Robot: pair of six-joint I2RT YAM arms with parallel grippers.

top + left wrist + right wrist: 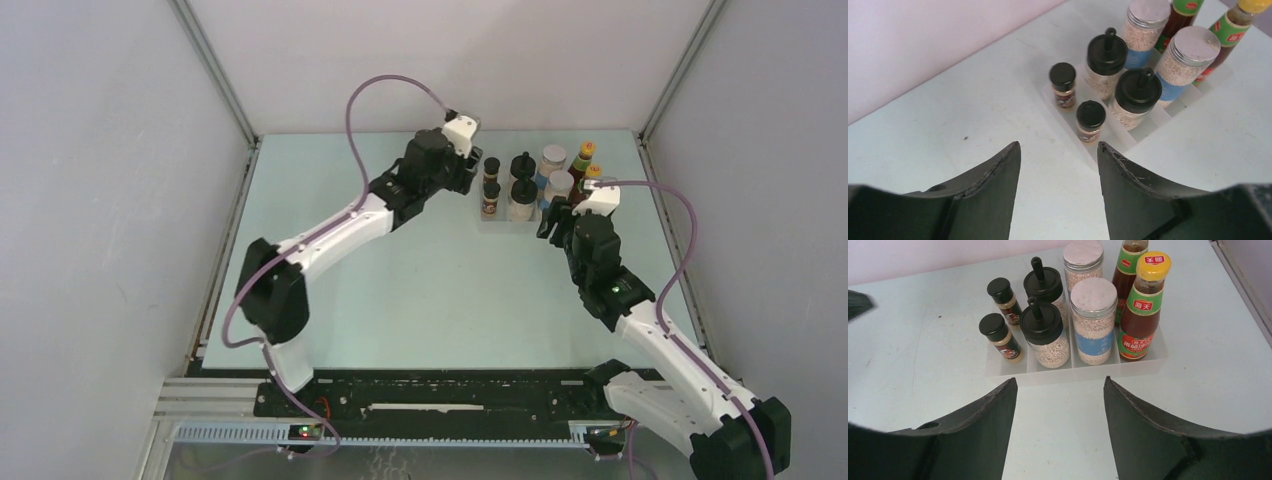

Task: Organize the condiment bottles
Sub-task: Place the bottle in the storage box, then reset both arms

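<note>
From above, a shallow translucent plastic tray [495, 225] holds all eight condiment bottles [521, 200], upright and in pairs. The left gripper [472, 178] hovers just beside the tray's left side and the right gripper [548, 222] just beside its near right corner, and neither touches a bottle. In the left wrist view the dark fingers [993, 175] are spread with nothing between them, aimed at the tray's left end, where two tiny dark jars with black caps [1090, 120] stand. These look light and easily tipped, so a low pinch on the body would suit. The right wrist view shows that arm's fingers [1138, 410] likewise apart and empty, facing the tray's near wall. At the tray's right end, the slim red sauce bottles with yellow caps [1143, 310] look like smooth, breakable glass and top-heavy, best held around the labelled body. The grey-lidded, blue-labelled jars [1093, 325] and black-lidded pale jars [1044, 335] between them seem rigid and grain-filled, so they are best gripped below the lid.
</note>
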